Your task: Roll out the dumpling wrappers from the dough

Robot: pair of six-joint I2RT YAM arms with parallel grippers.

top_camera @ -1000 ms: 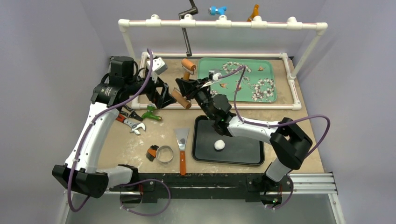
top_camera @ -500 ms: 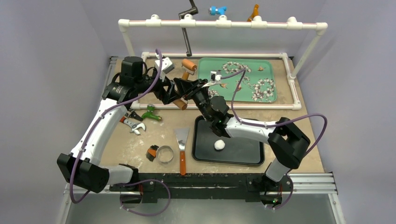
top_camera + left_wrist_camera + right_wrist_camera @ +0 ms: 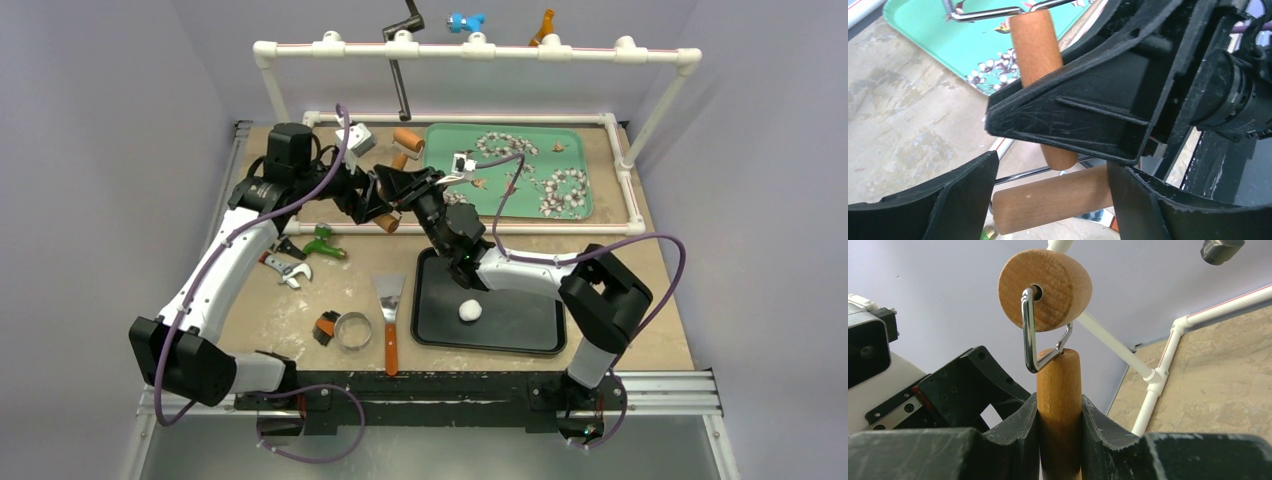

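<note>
A white dough ball (image 3: 469, 310) lies on the black tray (image 3: 530, 335). No flat round wrappers show in any view. My right gripper (image 3: 402, 190) is shut on the wooden handle (image 3: 1059, 385) of a two-ended rolling pin and holds it above the table's back. One roller (image 3: 1045, 290) sits above the handle on a wire bracket. My left gripper (image 3: 372, 203) is open, its jaws either side of the other wooden roller (image 3: 1048, 200), right against my right gripper's fingers (image 3: 1073, 110).
A metal ring cutter (image 3: 352, 330) and an orange-handled scraper (image 3: 389, 318) lie left of the black tray. A wrench (image 3: 285, 268) and a green tool (image 3: 325, 245) lie further left. A green flowered tray (image 3: 450, 160) sits inside the white pipe frame (image 3: 470, 50).
My left arm has swung right and its open jaws have closed in on the rolling pin's lower roller. My right gripper has shifted slightly, still holding the handle.
</note>
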